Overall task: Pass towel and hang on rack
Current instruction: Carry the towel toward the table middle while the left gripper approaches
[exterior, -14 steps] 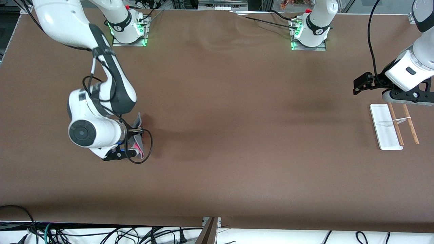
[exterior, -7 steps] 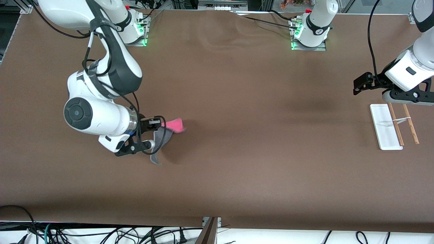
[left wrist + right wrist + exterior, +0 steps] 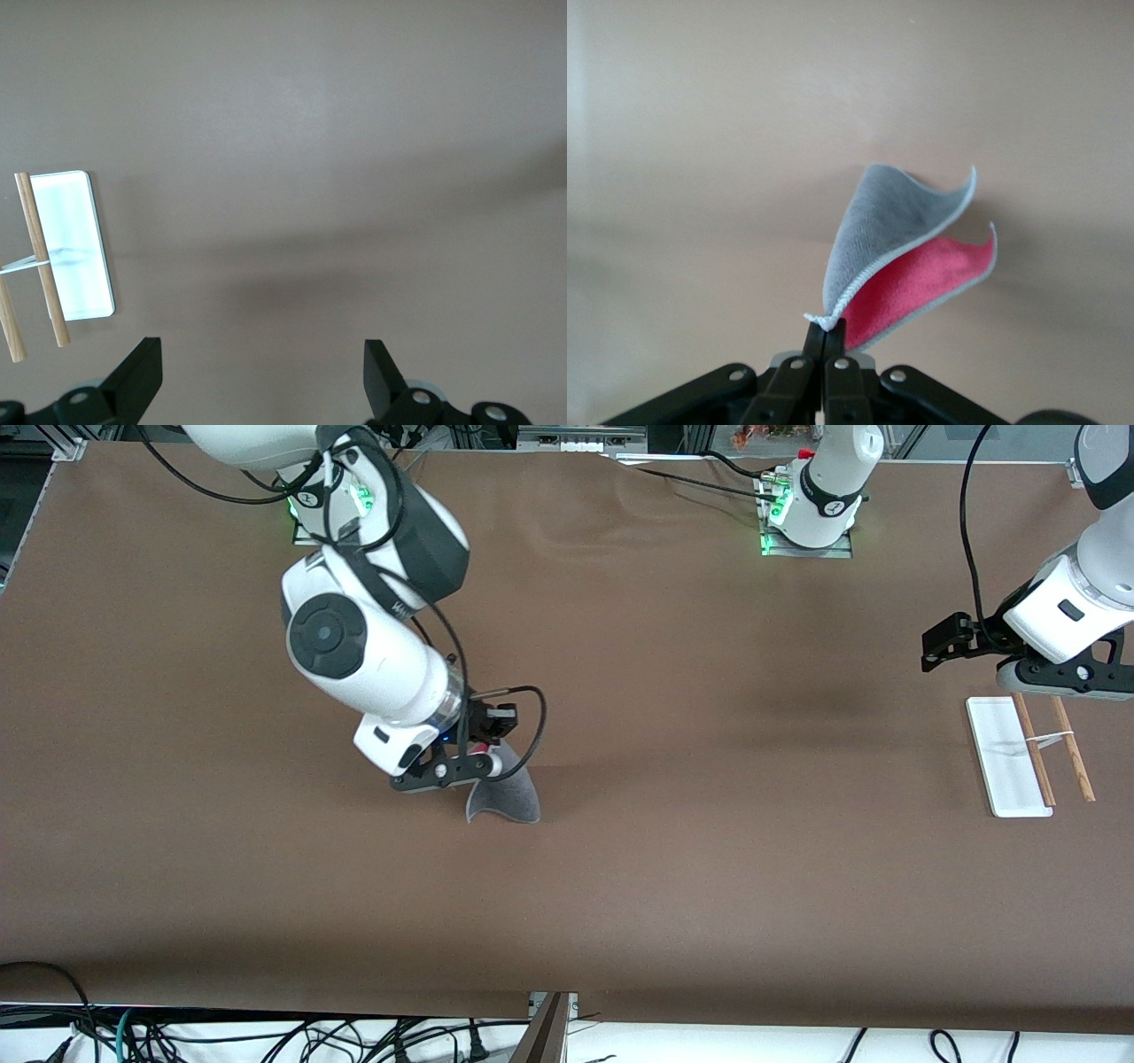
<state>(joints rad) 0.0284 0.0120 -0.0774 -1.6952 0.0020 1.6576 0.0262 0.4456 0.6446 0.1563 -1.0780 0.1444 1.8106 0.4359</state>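
The right gripper (image 3: 485, 760) pinches the towel (image 3: 505, 799) by no more than a stitched corner, its fingers pressed together on that bit of edge in the right wrist view (image 3: 824, 341). That thin hold is the main risk: the cloth hangs free and flares, grey face and pink-red reverse (image 3: 921, 283) splayed apart, so a quick swing or a sudden stop could pull the corner out and drop it on the table (image 3: 673, 886) short of any handover. A second risk lies in the pass itself (the loose part drapes to about 5 o'clock of the fingers in the front view), since the receiving claw would have to catch a soft, shifting flap and could close on air or on one layer only. A third, judged from the layout: the rack (image 3: 1032, 755) is light-looking with thin rods, and the left gripper (image 3: 1059, 680) hangs over bare table beside it, so a careless descent could knock it askew.

As to pose, the right arm reaches from its base at about 11 o'clock down toward the table's middle, wrist tilted, the towel carried over bare tabletop well apart from the rack. The left arm waits at its own end of the table, its fingers (image 3: 137, 376) spread wide, pointing down, with the rack (image 3: 62, 248) at about 9 o'clock in its wrist view.
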